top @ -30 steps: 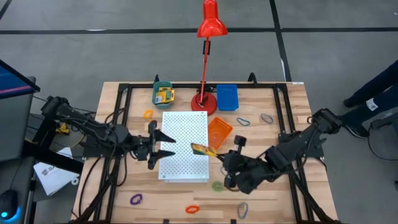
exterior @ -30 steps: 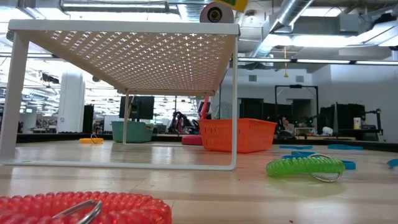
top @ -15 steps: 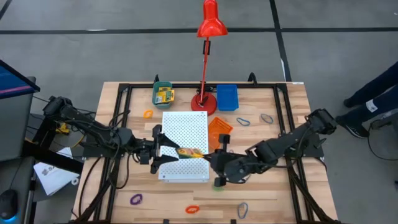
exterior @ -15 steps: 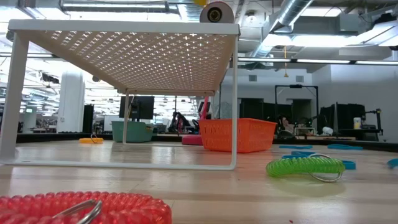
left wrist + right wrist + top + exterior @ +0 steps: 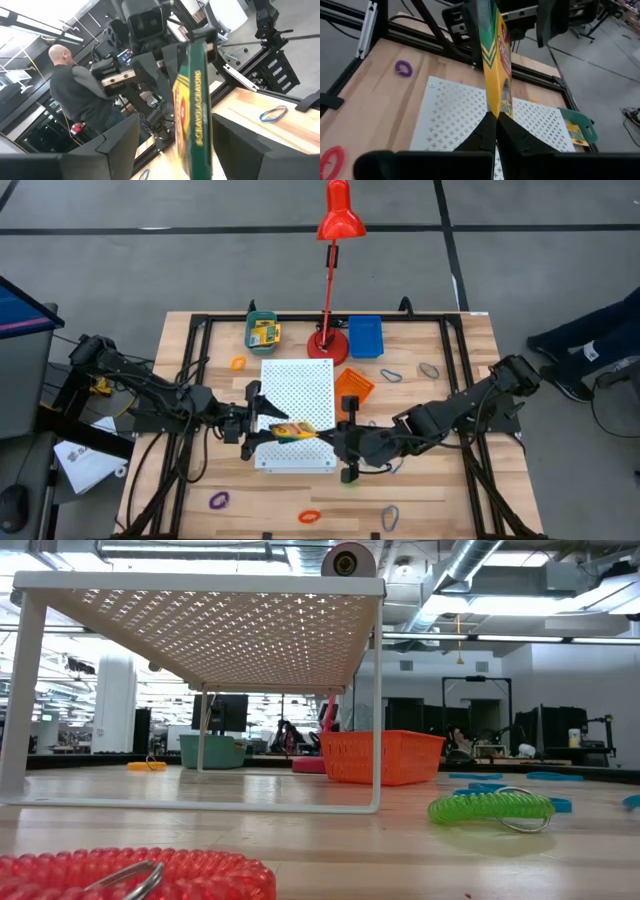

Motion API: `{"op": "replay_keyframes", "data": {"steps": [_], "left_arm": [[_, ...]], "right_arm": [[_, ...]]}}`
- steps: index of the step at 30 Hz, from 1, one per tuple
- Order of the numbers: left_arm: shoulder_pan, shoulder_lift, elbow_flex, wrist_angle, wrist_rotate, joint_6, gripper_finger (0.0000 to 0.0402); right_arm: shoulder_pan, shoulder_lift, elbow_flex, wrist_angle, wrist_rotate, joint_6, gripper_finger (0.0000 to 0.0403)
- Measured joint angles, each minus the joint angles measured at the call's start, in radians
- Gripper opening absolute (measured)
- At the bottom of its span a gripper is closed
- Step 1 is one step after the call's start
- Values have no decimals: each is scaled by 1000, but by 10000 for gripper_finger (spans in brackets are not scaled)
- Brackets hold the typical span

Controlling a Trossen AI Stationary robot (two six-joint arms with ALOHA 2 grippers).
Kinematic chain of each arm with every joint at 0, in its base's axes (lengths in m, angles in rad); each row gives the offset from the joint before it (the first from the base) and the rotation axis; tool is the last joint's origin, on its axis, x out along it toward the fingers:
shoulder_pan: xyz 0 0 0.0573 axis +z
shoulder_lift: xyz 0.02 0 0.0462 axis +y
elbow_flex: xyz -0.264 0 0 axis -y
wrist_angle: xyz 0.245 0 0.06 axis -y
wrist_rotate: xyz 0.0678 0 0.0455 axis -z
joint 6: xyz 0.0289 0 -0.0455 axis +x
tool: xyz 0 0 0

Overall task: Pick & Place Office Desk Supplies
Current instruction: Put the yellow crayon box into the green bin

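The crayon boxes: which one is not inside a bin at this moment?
The crayon box above the white perforated board, pinched by the right gripper, with the open left gripper around its other end. Another lies in the green bin.

The right end effector (image 5: pixel 322 432) has carried the crayon box (image 5: pixel 290 429) toward 9 o'clock, over the white perforated board (image 5: pixel 297 412). The box now sits between the open fingers of the left end effector (image 5: pixel 262 426).
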Motion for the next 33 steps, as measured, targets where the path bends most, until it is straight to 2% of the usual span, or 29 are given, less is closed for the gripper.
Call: {"op": "replay_keyframes", "data": {"steps": [5, 11, 16, 20, 24, 28, 30, 33], "left_arm": [[0, 0, 0, 0, -1, -20, 160], [1, 0, 0, 2, -1, -27, 27], [0, 0, 0, 9, 7, -45, 26], [-1, -10, 0, 13, -58, -45, 24], [9, -30, 2, -13, -204, -26, 24], [49, -60, 2, -75, -391, -20, 24], [88, -73, 2, -117, -439, -31, 24], [183, -100, 1, -168, -467, -87, 24]], "right_arm": [[-13, 0, 0, 31, -4, -33, 0], [-20, -1, 0, 33, -6, -43, 0], [-20, -1, 0, 48, -59, -71, 10], [-11, -6, 0, 54, -26, -80, 53], [8, -30, 1, 1, 50, -50, 101], [40, -66, 2, -98, 65, 45, 138], [52, -77, 2, -135, 73, 102, 151], [70, -82, 2, -202, 139, 171, 163]]}}
